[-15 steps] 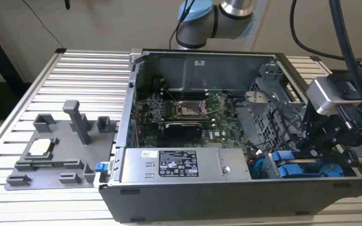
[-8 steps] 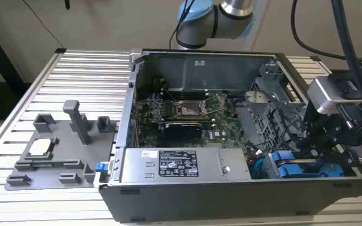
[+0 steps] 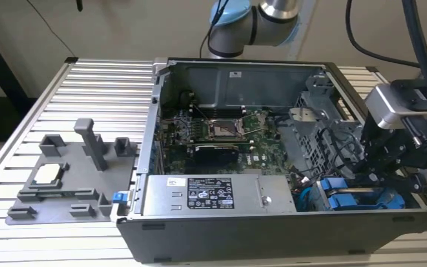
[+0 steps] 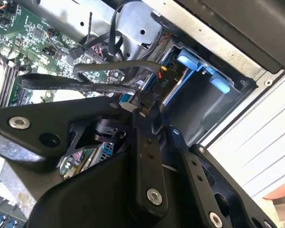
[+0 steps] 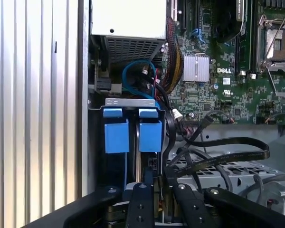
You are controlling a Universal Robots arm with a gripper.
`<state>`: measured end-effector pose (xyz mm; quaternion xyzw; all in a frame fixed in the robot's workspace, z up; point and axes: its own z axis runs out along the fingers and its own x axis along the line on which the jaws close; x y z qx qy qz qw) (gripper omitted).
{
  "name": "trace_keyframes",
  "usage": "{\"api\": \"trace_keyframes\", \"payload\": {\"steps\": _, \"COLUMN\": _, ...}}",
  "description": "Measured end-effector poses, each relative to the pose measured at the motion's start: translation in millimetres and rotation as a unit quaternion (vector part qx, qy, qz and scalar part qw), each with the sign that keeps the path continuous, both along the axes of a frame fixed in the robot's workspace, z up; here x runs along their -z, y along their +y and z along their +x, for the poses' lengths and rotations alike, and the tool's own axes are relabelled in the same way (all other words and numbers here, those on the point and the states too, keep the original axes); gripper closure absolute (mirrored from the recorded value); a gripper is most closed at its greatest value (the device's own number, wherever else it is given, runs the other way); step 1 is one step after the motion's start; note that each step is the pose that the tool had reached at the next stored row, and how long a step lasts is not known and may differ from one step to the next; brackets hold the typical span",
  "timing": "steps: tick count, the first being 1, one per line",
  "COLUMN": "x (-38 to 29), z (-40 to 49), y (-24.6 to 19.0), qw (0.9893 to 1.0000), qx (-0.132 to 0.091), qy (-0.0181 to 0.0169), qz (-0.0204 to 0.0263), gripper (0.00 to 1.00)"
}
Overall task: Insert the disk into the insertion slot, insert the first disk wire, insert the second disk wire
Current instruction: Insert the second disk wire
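Disk (image 5: 150, 135) sat edge-up in the insertion slot (image 5: 128, 101), its blue carrier tabs showing, at five o'clock in the open computer case (image 3: 273, 239). Gripper (image 5: 159, 192) hovered over it, jaws narrow, beside a black wire (image 4: 85, 86).

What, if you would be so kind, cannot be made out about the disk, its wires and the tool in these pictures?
- Disk: the first wrist view shows its blue tabs; the slot hides its body.
- Wire ends: in the second wrist view the tool covers where the black cables end.
- Tool tips: in the exterior view, hidden behind the drive cage.
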<state>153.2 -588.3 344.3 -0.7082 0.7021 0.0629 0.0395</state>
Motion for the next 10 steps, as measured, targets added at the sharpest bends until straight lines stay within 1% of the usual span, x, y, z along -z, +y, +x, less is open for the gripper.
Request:
{"api": "trace_keyframes", "payload": {"steps": 3, "x": -5.6, "z": 0.0, "y": 0.0, "qw": 1.0, "qx": 0.001, "qy": 0.0, "qz": -0.0001, "gripper": 0.76}}
{"api": "trace_keyframes", "payload": {"steps": 5, "x": -10.7, "z": 0.0, "y": 0.0, "qw": 1.0, "qx": 0.001, "qy": 0.0, "qz": -0.0001, "gripper": 0.76}}
{"api": "trace_keyframes", "payload": {"steps": 7, "x": -16.6, "z": 0.0, "y": 0.0, "qw": 1.0, "qx": 0.002, "qy": 0.0, "qz": 0.0, "gripper": 0.76}}
{"api": "trace_keyframes", "payload": {"steps": 10, "x": -27.2, "z": 0.0, "y": 0.0, "qw": 1.0, "qx": 0.002, "qy": 0.0, "qz": -0.0001, "gripper": 0.76}}
